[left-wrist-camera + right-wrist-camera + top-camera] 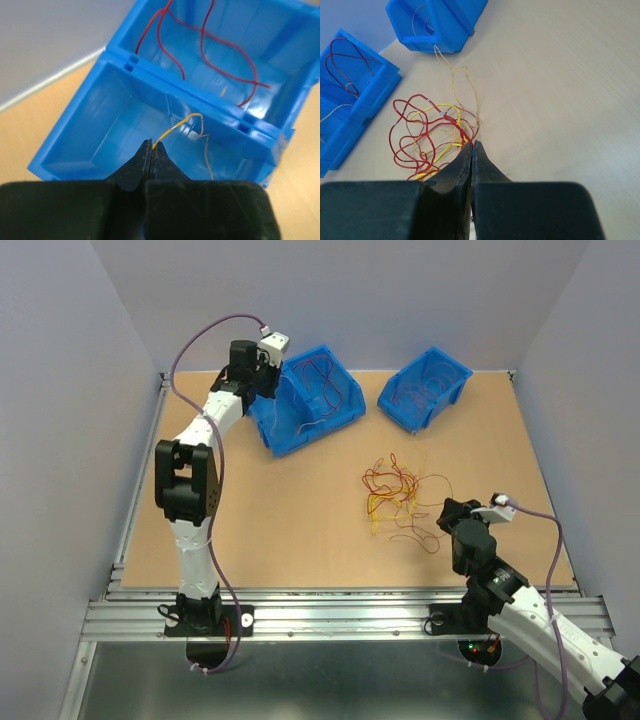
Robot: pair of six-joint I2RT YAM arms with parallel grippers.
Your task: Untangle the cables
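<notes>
Judging by how they lie, we take the cables (pixel 393 488) to be very light, limp and a little springy. They are thin wires that will slide through a loose pinch and drag their neighbours along when pulled. The loose red and yellow tangle sits on the worktop (pixel 300 540), right of the middle and well short of the far edge.

Our right gripper (pixel 472 145) has its jaws pressed together above the worktop, off the tangle's right side; we cannot tell whether a strand is caught between them. Our left gripper (pixel 151 146) is closed on the end of a yellow strand (pixel 185 119), which hangs over the near compartment of the blue bin (pixel 75 130) by the far edge. Red strands (pixel 225 75) lie in its far compartment.

We would grip near a free end or on an outer loop, firmly, and draw it out slowly.
</notes>
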